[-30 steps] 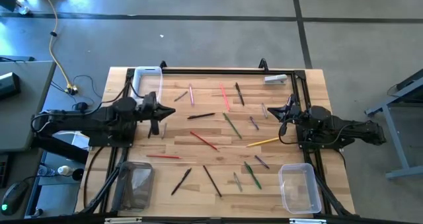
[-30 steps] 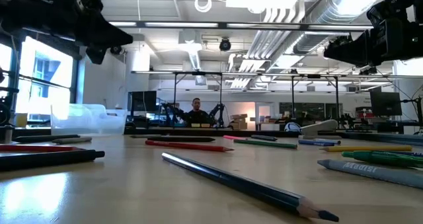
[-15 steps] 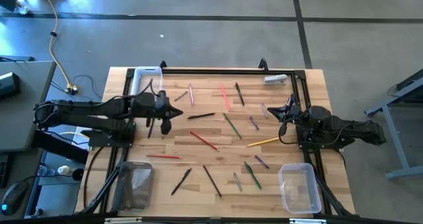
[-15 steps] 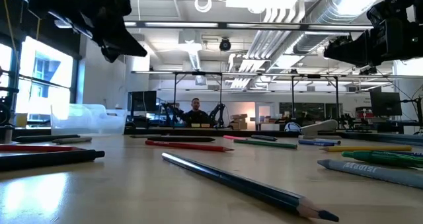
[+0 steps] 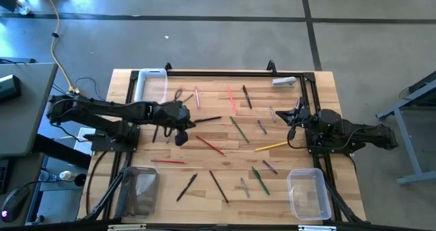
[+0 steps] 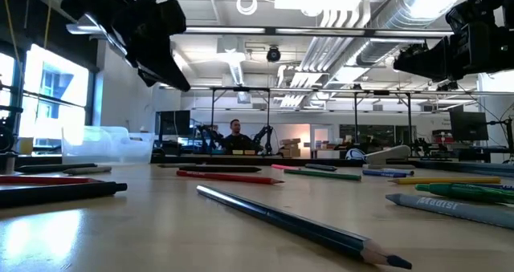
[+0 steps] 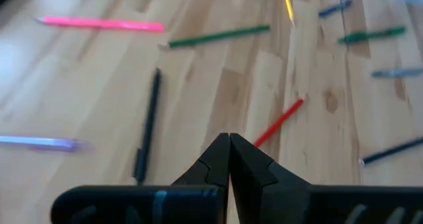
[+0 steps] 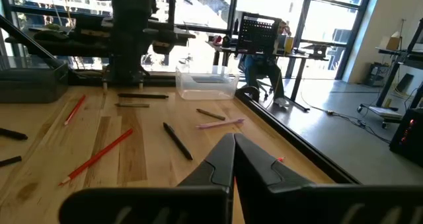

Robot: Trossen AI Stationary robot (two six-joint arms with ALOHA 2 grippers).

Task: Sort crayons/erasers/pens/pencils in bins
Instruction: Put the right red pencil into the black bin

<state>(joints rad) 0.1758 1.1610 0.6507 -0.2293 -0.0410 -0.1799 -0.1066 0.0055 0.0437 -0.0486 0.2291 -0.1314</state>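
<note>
The left claw (image 5: 181, 137), shut and empty, is held above the wooden table (image 5: 320, 95) near a thin red stick (image 7: 277, 122). It should be opened before descent. The right claw (image 5: 291, 116), likewise shut and empty, is parked at the table's edge.

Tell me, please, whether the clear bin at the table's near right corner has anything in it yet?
Empty. In the high view the clear bin shows only bare wood through its bottom, and the pencils nearest it lie outside it on the table.

high: overhead, straight down | low: tabletop-level | wrists: forward over table (image 5: 204, 183)
</note>
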